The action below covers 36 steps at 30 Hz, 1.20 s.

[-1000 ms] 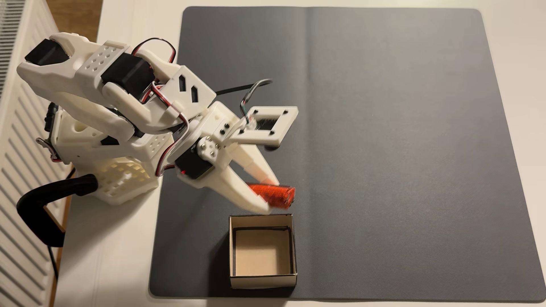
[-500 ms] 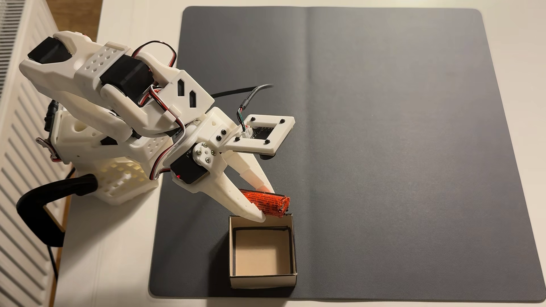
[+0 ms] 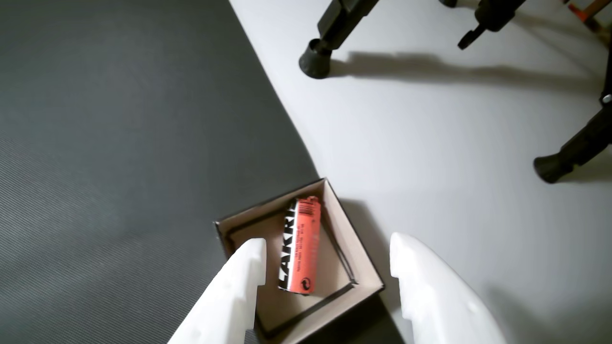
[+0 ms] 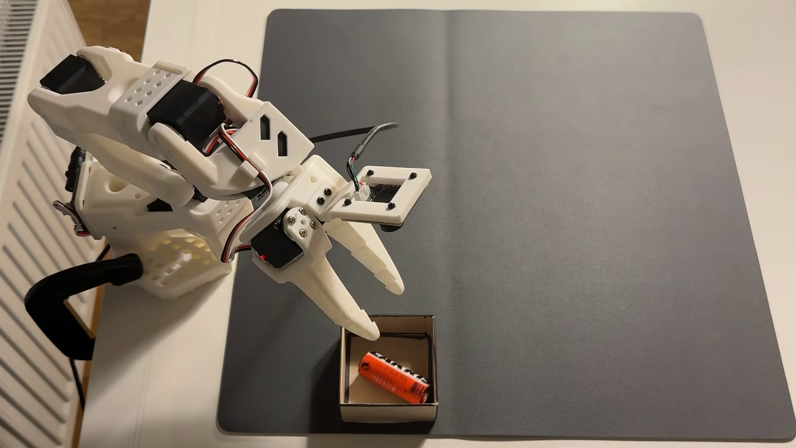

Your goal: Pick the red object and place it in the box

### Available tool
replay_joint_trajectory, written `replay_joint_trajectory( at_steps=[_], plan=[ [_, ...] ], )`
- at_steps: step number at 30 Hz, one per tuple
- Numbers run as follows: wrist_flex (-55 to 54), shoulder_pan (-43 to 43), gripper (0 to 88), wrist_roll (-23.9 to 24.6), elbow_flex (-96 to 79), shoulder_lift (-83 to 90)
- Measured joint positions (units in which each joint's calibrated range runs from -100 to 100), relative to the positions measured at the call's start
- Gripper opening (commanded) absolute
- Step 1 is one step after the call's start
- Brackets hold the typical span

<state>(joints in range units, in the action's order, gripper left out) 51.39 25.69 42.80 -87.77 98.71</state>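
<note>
The red object (image 4: 394, 377), an orange-red cylinder with black print, lies loose on the floor of the box (image 4: 430, 327), slanted across it. In the wrist view the red object (image 3: 302, 246) rests lengthwise inside the box (image 3: 354, 239), between and below my two white fingers. My gripper (image 4: 385, 311) hangs open over the box's far left corner in the fixed view, one fingertip (image 4: 366, 329) above the rim, the other out over the mat. In the wrist view my gripper (image 3: 327, 248) holds nothing.
The box stands at the near edge of a dark grey mat (image 4: 560, 194) on a white table (image 4: 172, 366). Black tripod legs (image 3: 318, 59) stand on the table beyond the mat. The arm's base (image 4: 172, 258) and a radiator (image 4: 26, 258) are at the left.
The gripper has opened and let go of the red object, which dropped into the box. The box has shifted slightly to the right and down.
</note>
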Motion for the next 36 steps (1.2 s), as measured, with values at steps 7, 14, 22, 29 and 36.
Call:
replay_joint_trajectory(
  at_steps=[7,14,22,29,36],
  plan=[
    [-0.61,-9.43,0.0,7.61,2.92,0.0],
    [-2.35,-21.83,0.7,10.09,4.01,0.09],
    [-2.43,-30.07,0.8,10.04,-5.93,0.26],
    [-2.26,-29.77,0.8,9.93,-11.31,0.26],
    [7.3,-29.47,0.8,10.2,-11.31,0.17]
  ],
)
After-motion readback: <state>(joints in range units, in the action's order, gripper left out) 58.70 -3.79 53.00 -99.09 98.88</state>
